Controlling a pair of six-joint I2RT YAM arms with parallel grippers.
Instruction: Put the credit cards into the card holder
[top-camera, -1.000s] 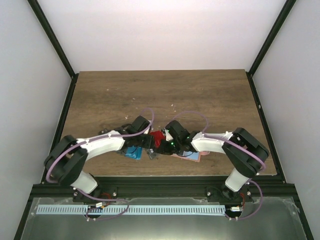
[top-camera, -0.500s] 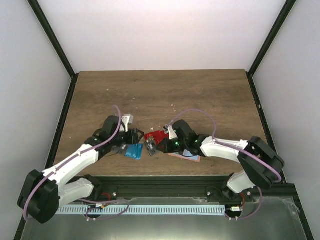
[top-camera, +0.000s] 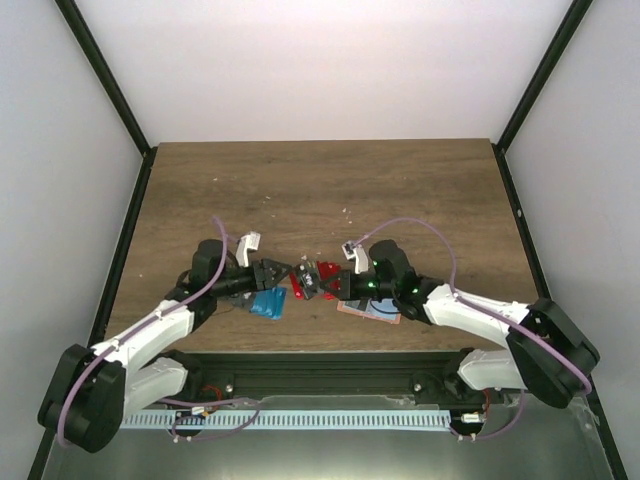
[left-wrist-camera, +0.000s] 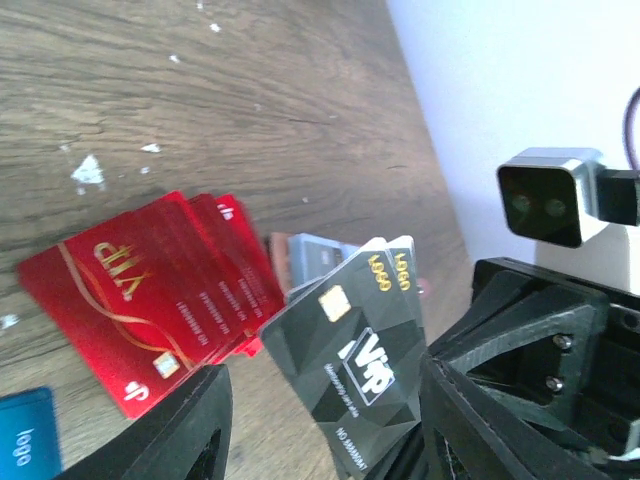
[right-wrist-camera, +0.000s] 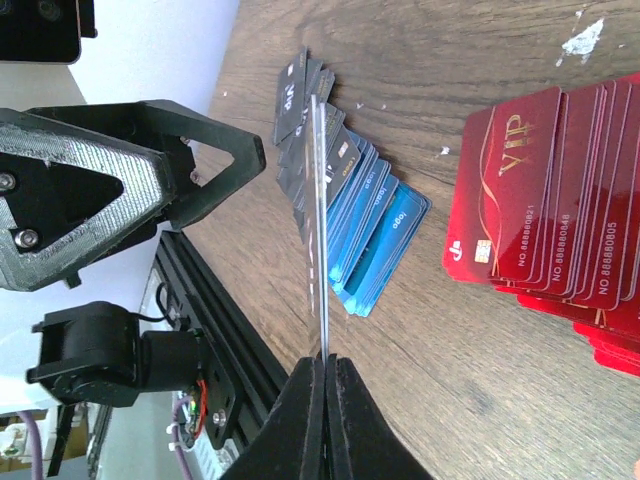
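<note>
**Dark card gripped by the right hand, card holder lying apart under the right arm**

The credit cards (right-wrist-camera: 400, 200) lie in fanned groups near the front middle of the worktop (top-camera: 400, 190). The red cards (left-wrist-camera: 160, 300) are spread flat, gold lettering up. The blue cards (right-wrist-camera: 375, 235) form a second fan toward the left arm's side. A third fan of dark cards (right-wrist-camera: 300, 110) sits just beyond the blue ones, overlapping their far end.

One dark card (left-wrist-camera: 350, 350) is off the piles. The right hand (right-wrist-camera: 325, 358) is clenched on its lower edge, fingertips pressed together, and the right wrist view shows the card edge-on as a thin line. From the left wrist its gold-printed face shows, with a second and perhaps a third edge fanned behind it. Whether the hand grips one card or several cannot be told.

The left hand (left-wrist-camera: 320, 385) faces the right one. Its fingers (left-wrist-camera: 190, 420) are spread, and the gripped card stands just beyond their tips without either finger touching it. In the top view both hands meet nose to nose over the red fan.

The card holder (top-camera: 350, 309) lies flat near the front edge, right of the cards, partly covered by the right forearm. A bluish patch shows on it, too small to make out. Neither hand touches it.

White flecks (left-wrist-camera: 88, 172) dot the wood beyond the red cards.
</note>
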